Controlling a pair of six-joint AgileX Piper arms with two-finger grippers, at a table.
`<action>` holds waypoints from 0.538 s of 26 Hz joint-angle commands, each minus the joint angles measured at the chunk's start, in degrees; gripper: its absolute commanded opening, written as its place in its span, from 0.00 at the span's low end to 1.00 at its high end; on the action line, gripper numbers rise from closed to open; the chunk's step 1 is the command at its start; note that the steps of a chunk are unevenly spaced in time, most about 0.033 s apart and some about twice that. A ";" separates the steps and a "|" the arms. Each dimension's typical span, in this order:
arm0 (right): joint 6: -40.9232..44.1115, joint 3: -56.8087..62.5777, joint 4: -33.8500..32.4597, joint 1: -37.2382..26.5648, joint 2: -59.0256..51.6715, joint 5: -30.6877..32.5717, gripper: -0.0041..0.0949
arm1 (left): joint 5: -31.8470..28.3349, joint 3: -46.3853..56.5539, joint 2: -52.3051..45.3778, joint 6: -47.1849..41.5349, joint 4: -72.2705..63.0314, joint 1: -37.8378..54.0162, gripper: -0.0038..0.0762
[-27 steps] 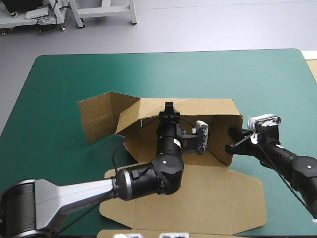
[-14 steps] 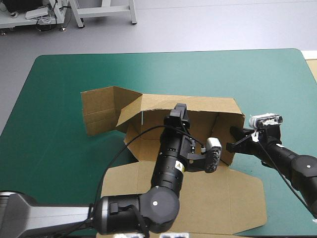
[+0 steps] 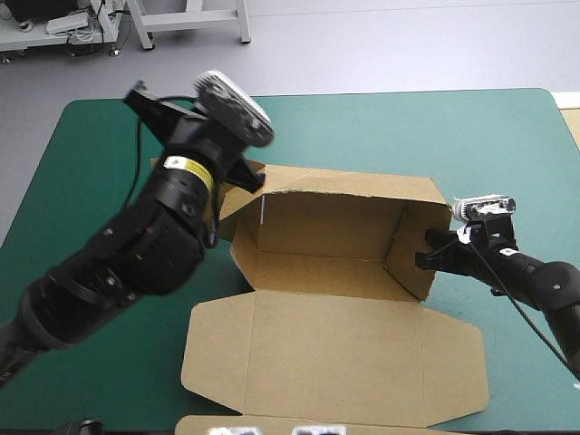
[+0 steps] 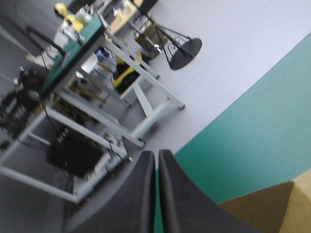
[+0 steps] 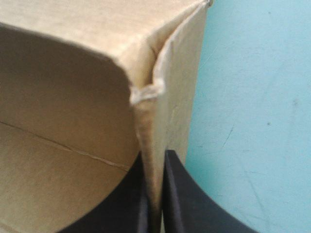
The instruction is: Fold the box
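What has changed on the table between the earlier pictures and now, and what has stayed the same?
The left claw rose out of the box and swung toward the table's far left, shut and empty. The right claw stays shut on the box's right wall; the lid stays flat.

Bright, even light from above falls on the teal-green cover (image 3: 408,127). The box (image 3: 331,227) holds soft shade inside its walls. In the right wrist view its inside looks dim beside the brightly lit cover.
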 commanded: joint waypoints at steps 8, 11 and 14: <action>22.59 -23.07 -19.66 4.75 15.59 19.39 0.05 | 7.44 -6.94 -5.87 0.49 -23.24 30.11 0.06; 26.30 -32.60 -21.27 6.21 24.35 25.26 0.05 | 9.31 -6.94 -7.49 0.93 -29.83 39.46 0.06; 29.08 -42.84 -23.71 7.23 32.14 29.34 0.05 | 10.52 -6.94 -8.21 4.38 -38.87 48.76 0.06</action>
